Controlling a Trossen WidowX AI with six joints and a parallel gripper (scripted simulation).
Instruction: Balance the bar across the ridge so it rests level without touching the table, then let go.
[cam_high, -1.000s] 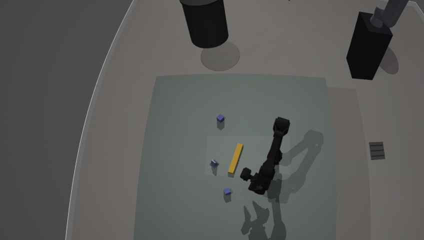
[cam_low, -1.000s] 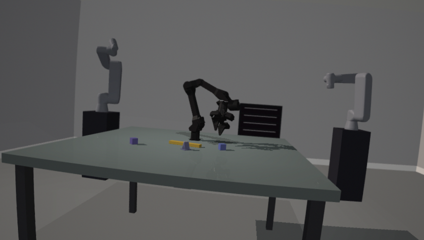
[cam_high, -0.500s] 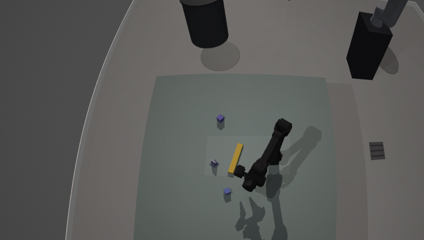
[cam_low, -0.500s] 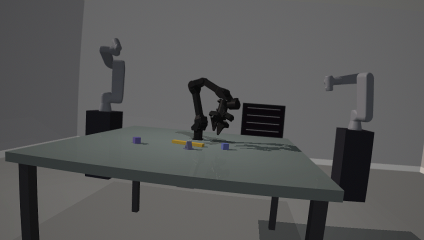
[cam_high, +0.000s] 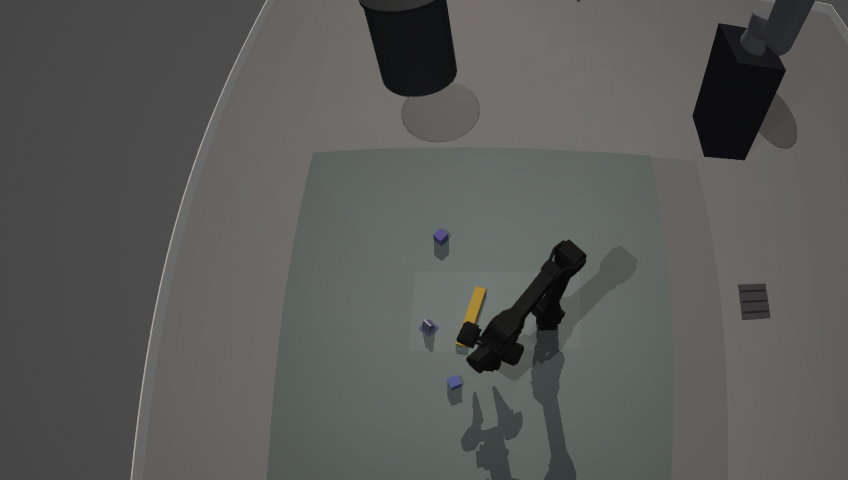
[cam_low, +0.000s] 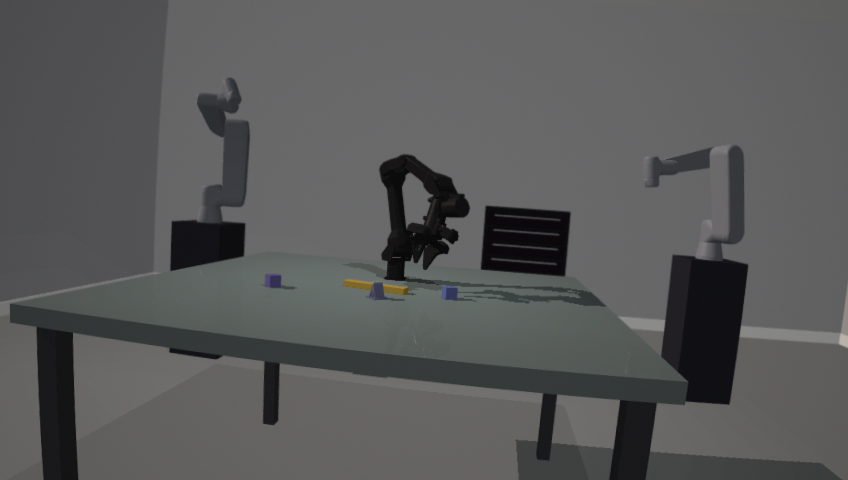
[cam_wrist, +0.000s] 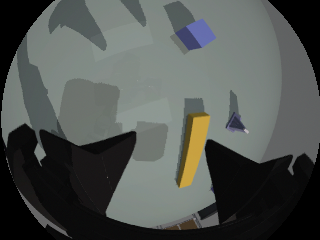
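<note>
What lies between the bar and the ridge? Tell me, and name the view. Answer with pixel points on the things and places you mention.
Nothing stands between the bar (cam_high: 476, 306) (cam_low: 357, 284) (cam_wrist: 195, 150) and the ridge (cam_high: 427, 326) (cam_low: 376, 290) (cam_wrist: 235, 123); only bare tabletop shows there, in the top and wrist views.

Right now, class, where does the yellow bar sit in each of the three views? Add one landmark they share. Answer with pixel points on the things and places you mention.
Top: yellow bar (cam_high: 476, 306) (cam_low: 363, 286) (cam_wrist: 195, 150) just below centre, its lower end partly behind the gripper (cam_wrist: 171, 137).
Exterior: mid-picture, on the table, partly behind the ridge.
Wrist: right of centre, between the open fingertips and beyond them.
Shared landmark: the small grey-purple ridge (cam_high: 428, 327) (cam_low: 376, 290) (cam_wrist: 234, 123).
</note>
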